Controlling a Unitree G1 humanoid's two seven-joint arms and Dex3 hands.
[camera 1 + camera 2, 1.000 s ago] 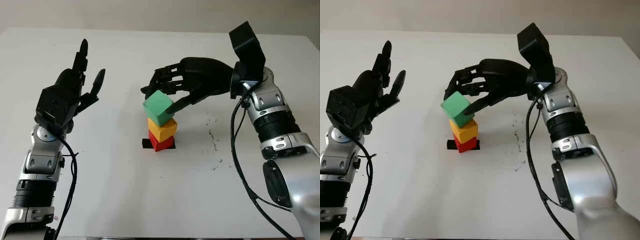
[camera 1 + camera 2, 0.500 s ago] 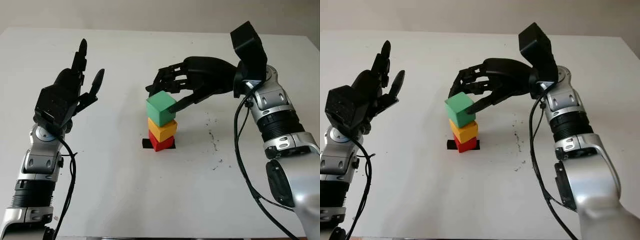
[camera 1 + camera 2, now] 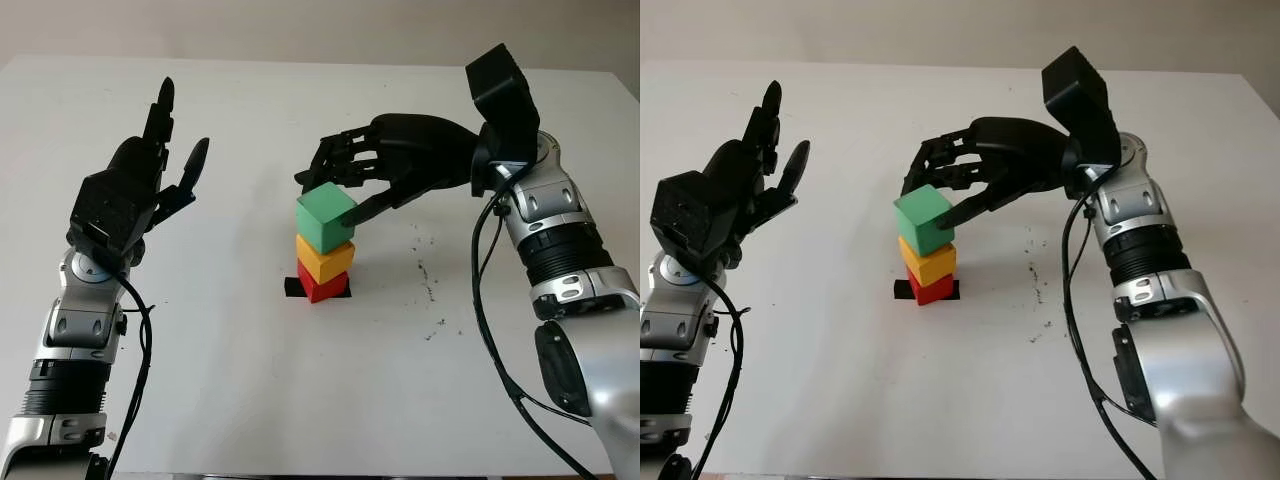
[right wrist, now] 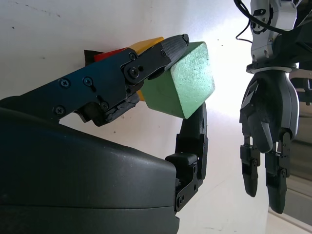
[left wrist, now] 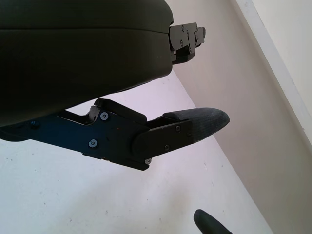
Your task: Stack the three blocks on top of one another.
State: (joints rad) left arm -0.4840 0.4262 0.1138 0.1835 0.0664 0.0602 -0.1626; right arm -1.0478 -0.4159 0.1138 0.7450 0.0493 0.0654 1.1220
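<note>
A red block (image 3: 319,287) sits on the white table with a yellow block (image 3: 326,260) stacked on it. A green block (image 3: 325,218) is on top of the yellow one, slightly turned, and my right hand (image 3: 329,196) is shut on it, thumb on its right face and fingers over its far side. In the right wrist view the green block (image 4: 183,83) is pinched between thumb and fingers, with the yellow block (image 4: 146,45) and red block (image 4: 109,52) behind it. My left hand (image 3: 135,195) is open, raised above the table at the left.
A black tape patch (image 3: 292,288) lies under the red block. Dark specks (image 3: 430,282) mark the table to the right of the stack. The white table (image 3: 300,390) has its far edge along the wall.
My right hand shifted the green block slightly to the right and levelled it over the yellow block. My left hand has not moved.
</note>
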